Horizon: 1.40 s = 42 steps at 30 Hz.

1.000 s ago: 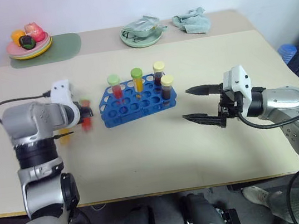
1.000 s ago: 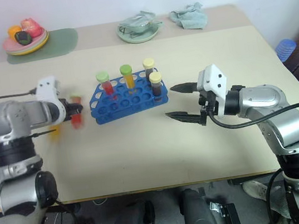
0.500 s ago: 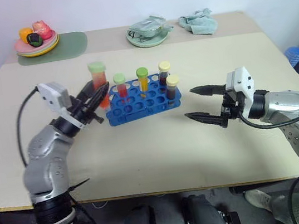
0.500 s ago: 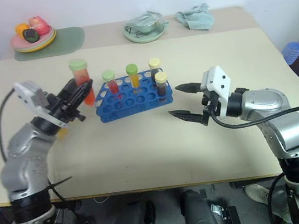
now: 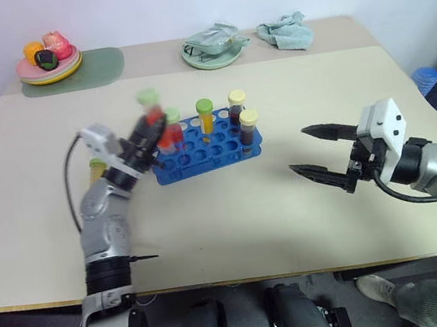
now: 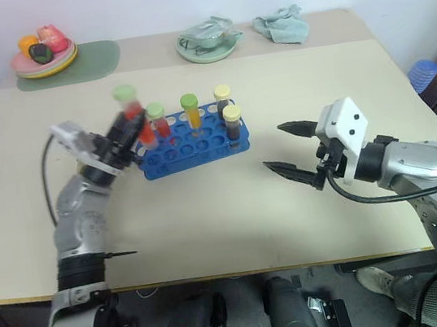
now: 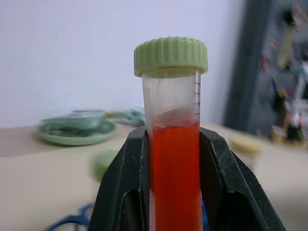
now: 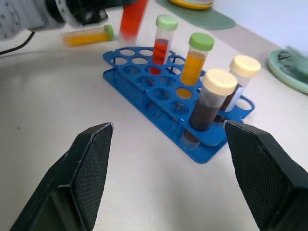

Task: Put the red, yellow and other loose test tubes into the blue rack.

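My left gripper (image 5: 150, 131) is shut on a red test tube (image 7: 175, 159) with a green cap, tilted just above the left end of the blue rack (image 5: 200, 148). Standing in the rack are a red tube (image 8: 162, 44) and a yellow-orange tube (image 8: 195, 61), both green-capped, and two dark tubes (image 8: 207, 107) with yellow caps. Another yellow tube (image 8: 89, 35) with a green cap lies on the table left of the rack, beside my left arm. My right gripper (image 5: 299, 150) stands open and empty to the right of the rack, pointing at it.
At the table's far edge are a plate of fruit (image 5: 49, 61) on a green mat, a green dish (image 5: 212, 48) and a crumpled cloth (image 5: 285, 32). A blue thing (image 5: 424, 79) sits off the table's right side.
My left gripper has swung the red tube up and to the right, from beside the rack to over its left end. My right gripper has drawn back a little to the right.
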Available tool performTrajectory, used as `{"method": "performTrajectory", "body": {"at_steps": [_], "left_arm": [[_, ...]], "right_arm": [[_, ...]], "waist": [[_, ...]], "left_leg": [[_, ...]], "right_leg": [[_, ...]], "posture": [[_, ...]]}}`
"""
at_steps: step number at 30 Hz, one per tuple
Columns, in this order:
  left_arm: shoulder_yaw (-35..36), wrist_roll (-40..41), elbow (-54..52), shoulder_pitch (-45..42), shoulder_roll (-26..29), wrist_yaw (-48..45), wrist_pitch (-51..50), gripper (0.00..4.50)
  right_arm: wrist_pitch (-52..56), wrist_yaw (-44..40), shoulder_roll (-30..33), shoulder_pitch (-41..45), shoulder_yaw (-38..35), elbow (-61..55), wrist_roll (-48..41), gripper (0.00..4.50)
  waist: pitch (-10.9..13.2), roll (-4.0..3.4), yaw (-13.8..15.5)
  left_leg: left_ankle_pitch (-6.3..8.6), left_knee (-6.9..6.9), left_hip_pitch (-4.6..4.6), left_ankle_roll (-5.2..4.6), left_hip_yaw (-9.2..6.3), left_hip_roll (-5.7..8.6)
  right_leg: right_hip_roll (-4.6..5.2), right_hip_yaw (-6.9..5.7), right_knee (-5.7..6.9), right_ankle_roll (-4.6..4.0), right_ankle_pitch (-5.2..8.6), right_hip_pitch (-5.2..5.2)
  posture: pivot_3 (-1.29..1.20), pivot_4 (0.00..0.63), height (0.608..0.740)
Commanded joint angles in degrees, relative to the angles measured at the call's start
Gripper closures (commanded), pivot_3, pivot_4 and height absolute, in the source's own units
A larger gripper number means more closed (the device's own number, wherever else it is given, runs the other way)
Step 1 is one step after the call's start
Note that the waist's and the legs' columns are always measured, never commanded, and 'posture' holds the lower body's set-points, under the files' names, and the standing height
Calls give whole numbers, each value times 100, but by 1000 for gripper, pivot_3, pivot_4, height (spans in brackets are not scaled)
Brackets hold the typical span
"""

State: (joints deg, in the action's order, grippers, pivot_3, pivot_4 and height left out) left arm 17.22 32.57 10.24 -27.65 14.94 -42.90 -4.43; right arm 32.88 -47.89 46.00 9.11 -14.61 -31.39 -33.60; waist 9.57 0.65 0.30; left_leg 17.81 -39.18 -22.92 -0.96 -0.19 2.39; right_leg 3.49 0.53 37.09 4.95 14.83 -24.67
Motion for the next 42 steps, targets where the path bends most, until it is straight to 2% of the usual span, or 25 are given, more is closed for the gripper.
{"method": "performTrajectory", "body": {"at_steps": [1, 4, 10, 12, 18, 26, 28, 29, 33, 34, 40, 42], "left_arm": [[456, 261, -381, 150, 477, 842, -973, 3715], [270, 474, -866, 119, 792, 1679, -2564, 3715], [454, 1504, -1505, -243, 920, 2682, -4897, 3715], [443, 1615, -1489, -366, 992, 2893, -5434, 3715], [458, 1348, -1297, -349, 1228, 3177, -5805, 3715], [575, 1298, -1096, -317, 1497, 3091, -6000, 3715], [498, 1270, -1093, -306, 1537, 3063, -6083, 2674], [442, 1213, -1105, -307, 1521, 3099, -6068, 2382], [325, 1081, -1192, -336, 1445, 3144, -5956, 305], [312, 1023, -1210, -346, 1433, 3165, -5897, 23], [684, 1099, -1615, -319, 1527, 3030, -5531, 23], [787, 878, -1871, -232, 1747, 3262, -5544, 23]], "right_arm": [[4, 59, 42, 55, -145, -127, -136, 723], [-101, -31, 40, 129, -34, 57, -77, 723], [-324, -188, -7, 310, 151, 387, -2, 723], [-381, -209, -15, 269, 169, 391, 11, 723], [-444, -149, -28, 51, 105, 231, -27, 723], [-365, 32, -58, 71, 182, 135, -56, 723], [-352, 59, -75, 131, 221, 160, -66, 723], [-343, 72, -80, 161, 234, 167, -72, 723], [-320, 119, -108, 210, 285, 151, -75, 723], [-313, 137, -118, 218, 303, 141, -75, 723], [-355, 123, -239, 424, 528, 310, -26, 723], [-448, 53, -313, 531, 646, 452, 32, 723]], "waist": [[0, -1, -23], [0, 3, 50], [-1, 9, 49], [-1, 9, 39], [-2, 7, -5], [-1, 8, 38], [-1, 8, 38], [-1, 8, 37], [-2, 8, 38], [-2, 8, 36], [-2, 8, 21], [-1, 8, 15]], "left_leg": [[0, 0, 1, 0, 0, -2], [0, -4, 2, -1, 0, -1], [-8, -11, -4, 15, -5, 5], [-10, -11, -3, 18, -5, 5], [-18, -8, 4, 33, -5, 4], [-19, -8, 4, 34, -4, 5], [-19, -7, 4, 34, -5, 4], [-19, -7, 4, 34, -4, 5], [-18, -7, 4, 34, -5, 5], [-18, -7, 4, 34, -5, 5], [-19, -7, 4, 35, -5, 4], [-19, -6, 4, 35, -5, 4]], "right_leg": [[-2, 0, 1, 0, 0, 0], [-2, 0, 2, 1, 0, 5], [1, -1, -3, 6, -3, 8], [0, -1, -2, 6, -3, 6], [-4, 1, 6, 6, -2, 6], [-3, 3, 4, 6, -2, 6], [-3, 3, 4, 6, -2, 6], [-2, 3, 3, 6, -2, 6], [-2, 3, 3, 6, -2, 6], [-2, 3, 3, 6, -2, 6], [-2, 3, 4, 6, -2, 5], [-2, 3, 3, 6, -2, 5]], "posture": [[0, 150, 740], [0, 150, 740], [0, 150, 740], [0, 150, 740], [0, 150, 740], [0, 150, 740], [0, 150, 740], [0, 150, 740], [0, 150, 740], [0, 150, 740], [0, 150, 740], [0, 150, 740]]}}
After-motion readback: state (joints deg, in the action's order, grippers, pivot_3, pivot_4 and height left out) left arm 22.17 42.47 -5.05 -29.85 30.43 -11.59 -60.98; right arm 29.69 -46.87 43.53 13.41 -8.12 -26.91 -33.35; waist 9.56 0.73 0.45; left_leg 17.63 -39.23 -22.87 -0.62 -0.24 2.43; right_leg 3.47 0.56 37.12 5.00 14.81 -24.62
